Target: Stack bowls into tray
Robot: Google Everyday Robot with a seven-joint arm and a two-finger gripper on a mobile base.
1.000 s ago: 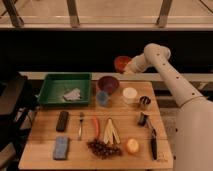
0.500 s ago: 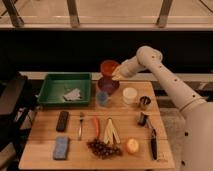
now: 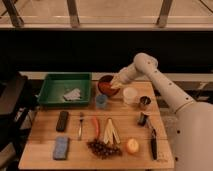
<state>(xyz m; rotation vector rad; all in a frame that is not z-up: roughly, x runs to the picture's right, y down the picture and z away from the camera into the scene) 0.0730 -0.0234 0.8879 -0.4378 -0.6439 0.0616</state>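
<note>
Orange-red bowl (image 3: 105, 88) sits in or just above the maroon bowl (image 3: 105, 78). The likely reason is nesting, so that both move as one stack. The pair lies just right of the green tray (image 3: 52, 87), outside it. Gripper (image 3: 116, 82) is at the orange-red bowl's right rim; its grip state cannot be told.

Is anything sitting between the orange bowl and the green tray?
Nothing visible blocks the way. The gripper is at the right rim of the orange bowl, just right of the tray. The blue cup stands nearer the camera, off that line. A crumpled pale thing lies in the tray.
</note>
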